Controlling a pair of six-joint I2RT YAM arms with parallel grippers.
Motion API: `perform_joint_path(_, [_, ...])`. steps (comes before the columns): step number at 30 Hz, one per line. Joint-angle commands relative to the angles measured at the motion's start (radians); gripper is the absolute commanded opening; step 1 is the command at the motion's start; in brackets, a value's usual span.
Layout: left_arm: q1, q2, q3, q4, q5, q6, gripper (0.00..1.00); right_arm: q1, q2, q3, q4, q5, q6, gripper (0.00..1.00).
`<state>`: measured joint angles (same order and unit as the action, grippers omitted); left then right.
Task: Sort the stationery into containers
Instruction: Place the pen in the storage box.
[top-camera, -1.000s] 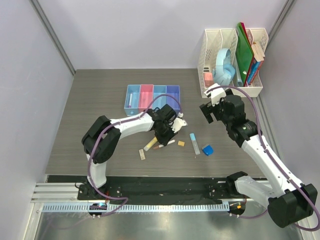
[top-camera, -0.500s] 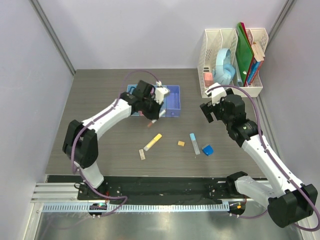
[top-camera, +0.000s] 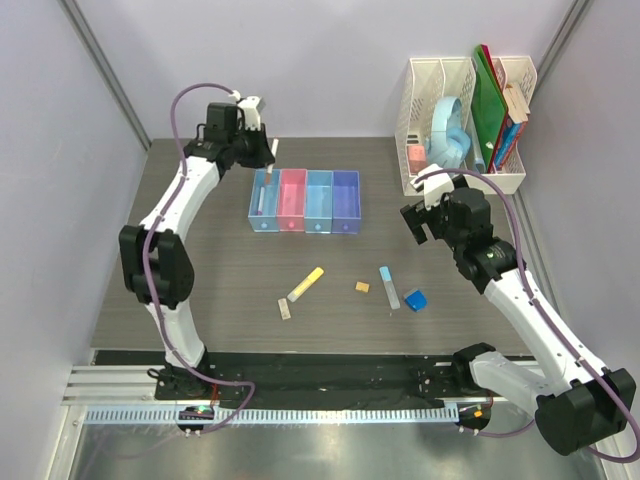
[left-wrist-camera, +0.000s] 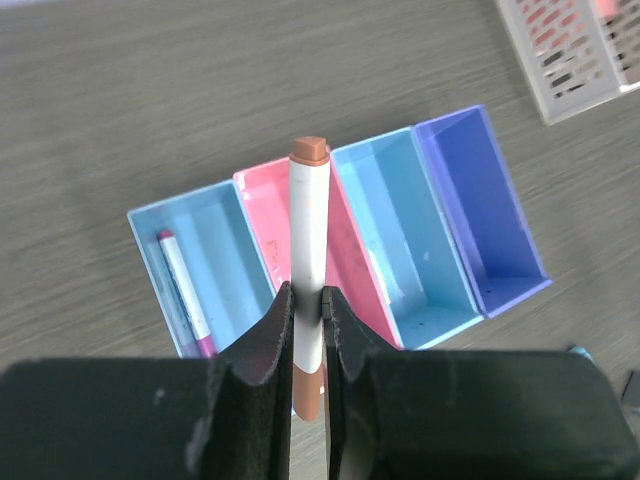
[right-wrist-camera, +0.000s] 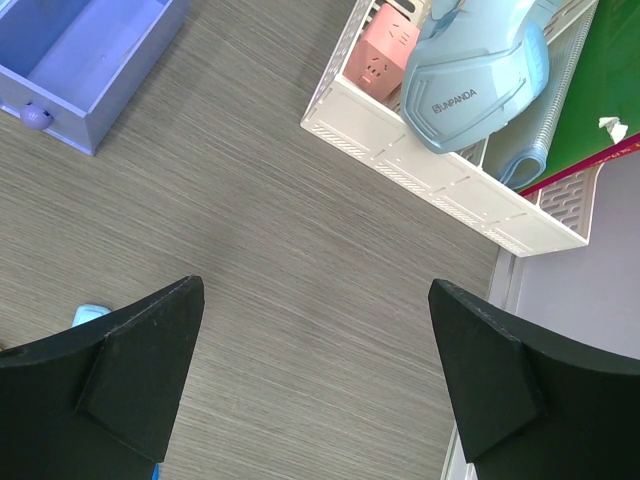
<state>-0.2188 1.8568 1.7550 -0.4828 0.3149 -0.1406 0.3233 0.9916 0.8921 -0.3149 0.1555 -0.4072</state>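
Tabletop (top-camera: 200, 270): dark grey, fine wood-grain pattern.
Containers (top-camera: 305, 200): four joined bins, in order light blue, pink, light blue, purple-blue.
Pen (left-wrist-camera: 309, 230) in the left claw (left-wrist-camera: 307, 295): white barrel, brown ends.
Second pen (left-wrist-camera: 186, 290), in the end light blue bin: white, magenta ends.
Marker (top-camera: 307, 283): yellow, paler at one end.
Stick (top-camera: 388, 287): pale blue.
Wedge (top-camera: 415, 299): blue.
Orange block (top-camera: 362, 287); beige block (top-camera: 285, 309).
Left claw and right claw (right-wrist-camera: 315, 290): black.
File rack (top-camera: 425, 90): white mesh (contents: green folder (top-camera: 487, 100), pale blue headphones (right-wrist-camera: 480, 70), pink block (right-wrist-camera: 380, 55)).

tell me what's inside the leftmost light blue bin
One white pen with magenta ends lies along its left wall; the rest looks bare. The left pincer, holding another pen, hides its near end.
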Motion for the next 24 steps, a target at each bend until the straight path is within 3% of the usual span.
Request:
perform_joint_path(1, [0.027, 0.108, 0.029, -0.005, 0.036, -0.063, 0.00, -0.004, -0.025, 0.031, 0.028, 0.015, 0.013, 1.00])
perform_joint_path(18, [0.067, 0.199, -0.029, 0.006, -0.007, -0.030, 0.00, -0.004, -0.033, 0.018, 0.022, -0.008, 0.019, 1.00])
perform_joint_path(24, [0.065, 0.205, -0.066, 0.012, -0.002, -0.013, 0.10, -0.004, -0.045, 0.013, 0.011, -0.013, 0.018, 1.00])
